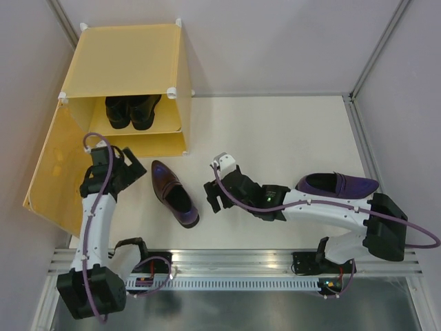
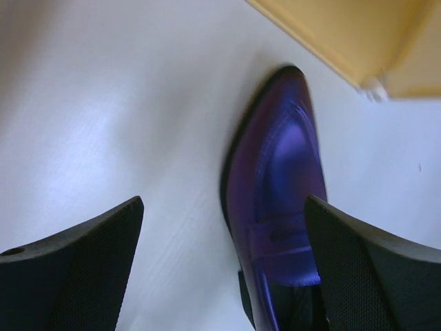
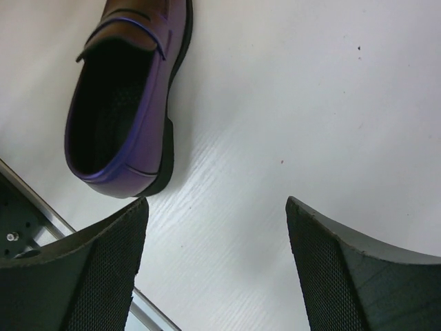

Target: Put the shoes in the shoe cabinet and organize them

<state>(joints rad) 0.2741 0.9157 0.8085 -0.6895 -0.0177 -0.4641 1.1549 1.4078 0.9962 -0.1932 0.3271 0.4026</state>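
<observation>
Left hand and right hand, both wide and empty, flank one purple shoe on the desk, at 5 o'clock from the cabinet. If I close both, they may collide; its glossy toe could slip.

Bright, diffuse overhead light. Left wrist view soft: shoe just ahead of the left pincer is blurred, with white glare on the worktop ahead-left of it. Right wrist view sharper, shadows faint.
</observation>
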